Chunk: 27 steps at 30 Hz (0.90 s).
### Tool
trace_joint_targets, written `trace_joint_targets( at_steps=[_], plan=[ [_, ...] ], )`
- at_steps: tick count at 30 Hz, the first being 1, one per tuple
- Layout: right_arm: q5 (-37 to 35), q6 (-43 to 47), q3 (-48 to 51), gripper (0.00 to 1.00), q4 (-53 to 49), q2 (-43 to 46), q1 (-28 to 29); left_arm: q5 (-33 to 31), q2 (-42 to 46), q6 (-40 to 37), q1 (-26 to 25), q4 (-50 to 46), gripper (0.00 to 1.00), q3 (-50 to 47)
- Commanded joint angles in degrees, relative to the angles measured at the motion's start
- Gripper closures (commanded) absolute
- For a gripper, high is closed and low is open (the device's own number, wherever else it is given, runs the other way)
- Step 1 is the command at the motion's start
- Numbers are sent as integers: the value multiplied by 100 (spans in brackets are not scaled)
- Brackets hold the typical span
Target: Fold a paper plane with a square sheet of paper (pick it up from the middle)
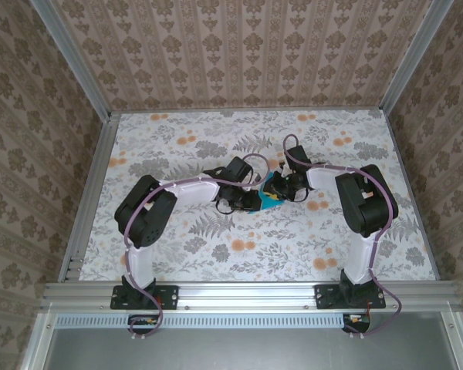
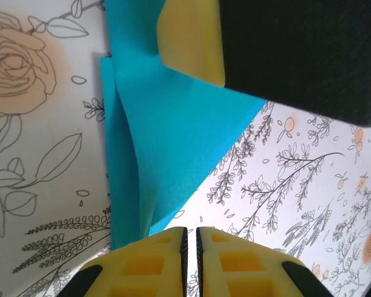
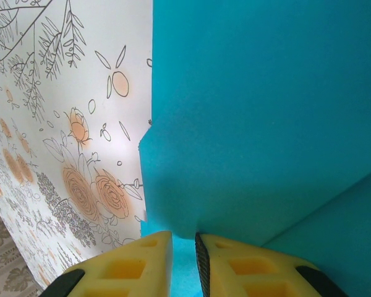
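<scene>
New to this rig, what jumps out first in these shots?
The bright turquoise sheet of paper at mid-table, partly folded, stands out against the floral tabletop. Both arms converge on it: the right claw rests on it, and the left claw sits at one of its corners, jaws nearly together.

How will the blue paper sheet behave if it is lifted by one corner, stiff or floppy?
Likely floppy: the sheet bends in a soft curve beside its fold in the left wrist view. It probably creases easily, since sharp folded edges show in it. If pushed, it may slide on the smooth-looking tabletop.
</scene>
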State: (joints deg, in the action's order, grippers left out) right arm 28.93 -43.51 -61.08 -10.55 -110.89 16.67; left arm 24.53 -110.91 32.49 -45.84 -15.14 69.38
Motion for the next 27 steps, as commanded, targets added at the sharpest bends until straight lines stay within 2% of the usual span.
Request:
trace_joint_targets(
  at_steps=[1,15,27],
  plan=[
    [-1388,18,333,77,-651,-741,-49,-50,-130,-67,-21,-332,85,39],
    [-1398,25,308,77,-665,-761,-43,-505,-212,18,74,-521,86,30],
    [-1425,26,297,77,-689,-790,-49,-441,-254,65,113,-498,86,-74]
  ],
)
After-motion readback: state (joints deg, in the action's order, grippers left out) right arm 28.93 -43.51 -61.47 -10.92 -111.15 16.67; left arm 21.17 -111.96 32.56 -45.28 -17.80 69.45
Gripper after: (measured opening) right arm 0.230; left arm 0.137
